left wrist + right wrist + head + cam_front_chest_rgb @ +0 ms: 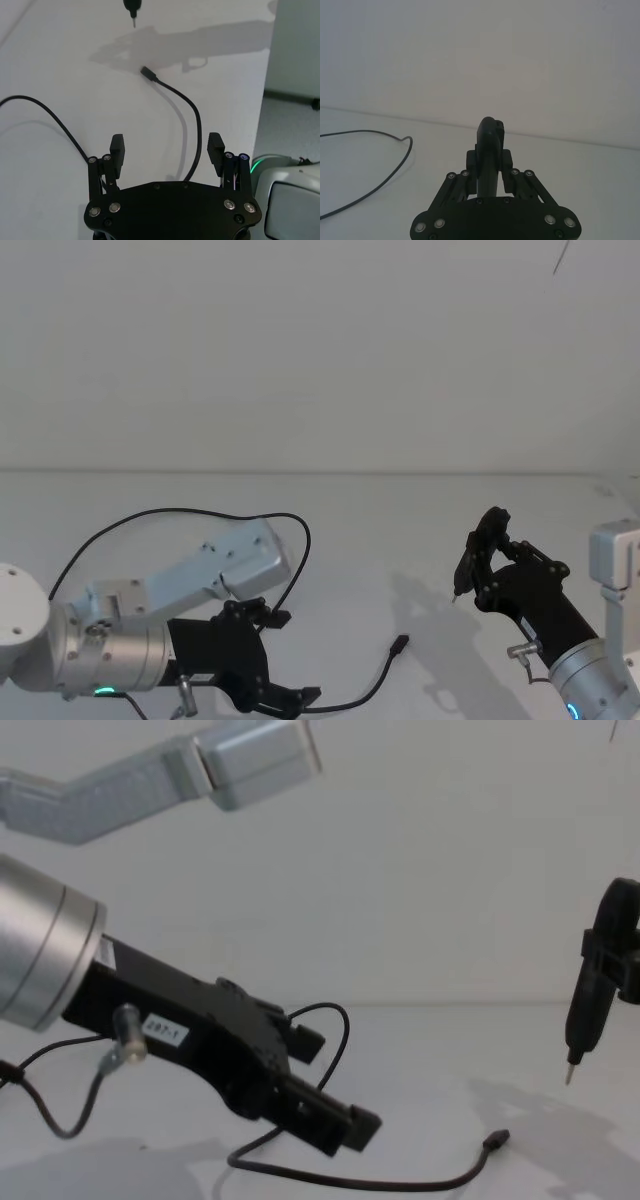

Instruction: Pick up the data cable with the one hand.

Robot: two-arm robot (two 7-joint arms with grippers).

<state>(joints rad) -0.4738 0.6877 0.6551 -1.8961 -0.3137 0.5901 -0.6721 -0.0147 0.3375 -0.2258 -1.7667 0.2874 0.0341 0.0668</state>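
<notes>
A white counter (400, 530) is seen running back to a plain pale wall. Over its left near part the left arm is reached in. The arm's fat silver cylinder (40, 955) carries a green ring light (103, 691), and a small white label (165, 1029) is stuck on the black housing in front of it.

The left pincer (290, 658) is held low over the counter and tilted down, with its two fingers spread wide. Nothing is pinched between them.

On the right side of the counter the right pincer (492, 540) is raised above the surface. Its fingers (472, 161) are pressed together on a black pen-shaped tool (590, 980). The tool is pointed down, and its metal tip (570, 1072) is held clear of the counter.

The black data cable (372, 688) is laid on the counter. A wide loop of it is swept from beside the left arm toward the far edge and back down to the left pincer. In the left wrist view (166, 145) another stretch of the cable (197, 120) is shown on the surface under the gap between the spread fingers, closer to one finger than the other. It is not touched by either finger. From there it is curved out toward the middle of the counter.

The cable is ended by a small, slightly thicker plug (399, 644), which is rested flat on the counter between the two pincers, apart from both.
</notes>
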